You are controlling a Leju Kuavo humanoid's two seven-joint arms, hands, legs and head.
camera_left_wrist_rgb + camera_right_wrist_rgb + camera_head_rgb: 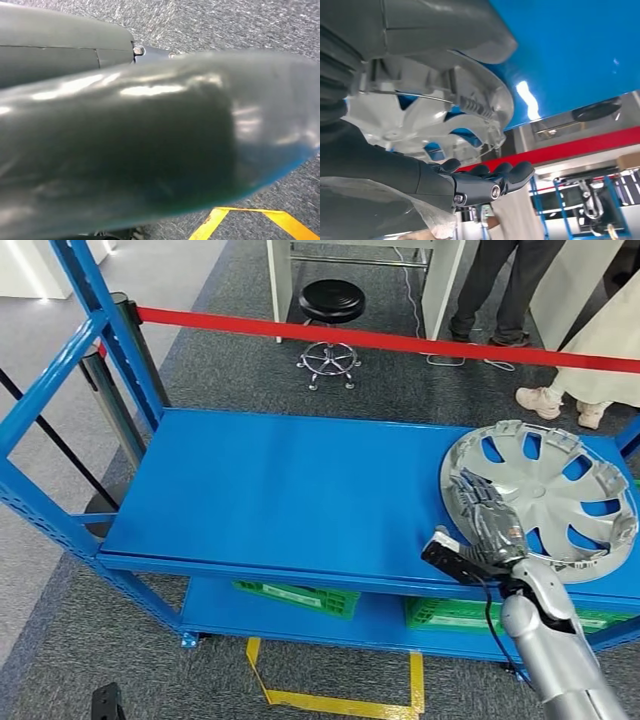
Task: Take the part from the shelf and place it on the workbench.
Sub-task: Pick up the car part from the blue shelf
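**Hand on the hubcap**

The silver hubcap (545, 492) lies flat, spokes up, at the right end of the blue shelf (287, 500). The right hand (489, 515) rests on its near-left rim, fingers (497, 181) stretched out together, not clasping. Round, no long axis.

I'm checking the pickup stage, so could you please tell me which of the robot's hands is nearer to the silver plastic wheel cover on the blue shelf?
Right. The right hand lies on the silver plastic wheel cover; the left hangs down by the floor, away from it.

Dark fingers (490, 182) beside silver hubcap (444, 112), blue shelf (576, 45)
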